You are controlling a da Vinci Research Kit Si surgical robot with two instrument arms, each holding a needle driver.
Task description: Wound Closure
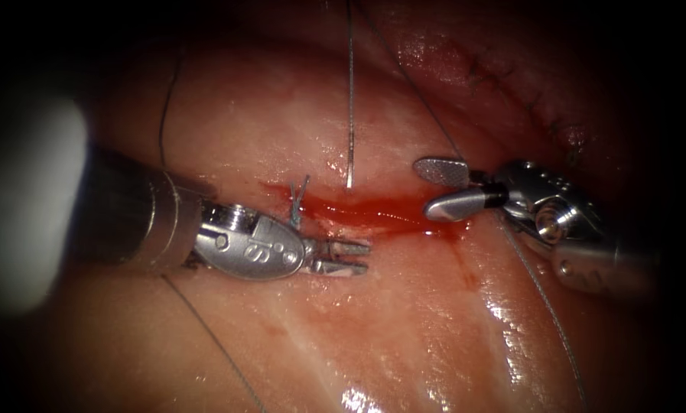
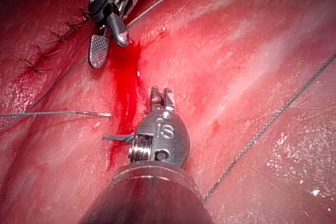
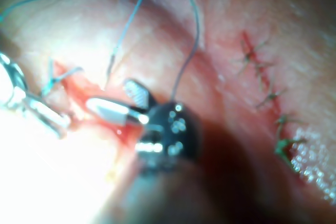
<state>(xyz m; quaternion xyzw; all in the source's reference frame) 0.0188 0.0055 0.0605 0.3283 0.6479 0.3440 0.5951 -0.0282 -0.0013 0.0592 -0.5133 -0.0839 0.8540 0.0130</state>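
Left tool [image 1: 349, 258]: jaws slightly parted, holding nothing, on tissue [image 1: 404, 321] just below the cut [image 1: 373, 210]. Knot tails [image 1: 298, 200]: at the cut's left end. Thread end [image 1: 349, 138]: at the cut's upper edge. Right tool [image 1: 434, 190]: jaws wide apart, empty, at the cut's right end. Needle: cannot tell where.

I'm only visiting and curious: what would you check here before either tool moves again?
1. Left tool holds nothing, jaws open: ok.
2. Right tool holds nothing, jaws open: ok.
3. Where the needle is: cannot tell.
4. Thread end is at the cut: ok.
5. The cut's edges are easy to see: not ok, red fluid pools along it.
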